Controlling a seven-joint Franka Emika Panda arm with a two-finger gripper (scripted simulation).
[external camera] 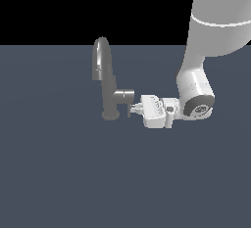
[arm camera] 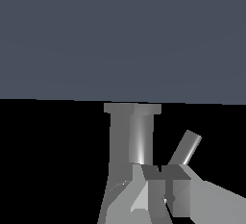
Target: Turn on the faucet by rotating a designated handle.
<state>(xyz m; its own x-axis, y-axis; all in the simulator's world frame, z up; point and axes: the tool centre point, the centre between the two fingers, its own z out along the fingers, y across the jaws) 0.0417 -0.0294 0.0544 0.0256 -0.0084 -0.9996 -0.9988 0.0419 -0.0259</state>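
**Gripper at the faucet's side handle, grip not confirmed**

Flat dark blue-grey floor (external camera: 59, 173), black void behind it, nothing else around.

Small shiny grey metal faucet (external camera: 104, 75) with tall arched spout and round base stands upright on the floor, a bit toward the exterior view's left of centre. A stubby horizontal side cylinder (external camera: 123, 96) juts from its column toward the exterior view's right. The handle (external camera: 130, 109), a thin short grey metal rod, hangs off the outer end of that cylinder, pointing mostly downward in the exterior view; in the wrist view it shows as a slanted thin rod (arm camera: 185, 147) next to the thick column.

Key relation: the handle lies directly ahead of the white gripper (external camera: 137, 108), which points horizontally toward the exterior view's left, level with the rod. The rod's long axis runs roughly crosswise to the approach direction. The white Panda arm (external camera: 196, 82) comes in from the exterior view's right.

Jaws: the fingertips (arm camera: 163, 180) sit right at the rod's near end, apparently touching or just beside it. They look nearly closed, but whether they clamp the rod or only press against it, I cannot tell. Judgement: a sideways push or sweep would likely rotate the handle about the cylinder axis.
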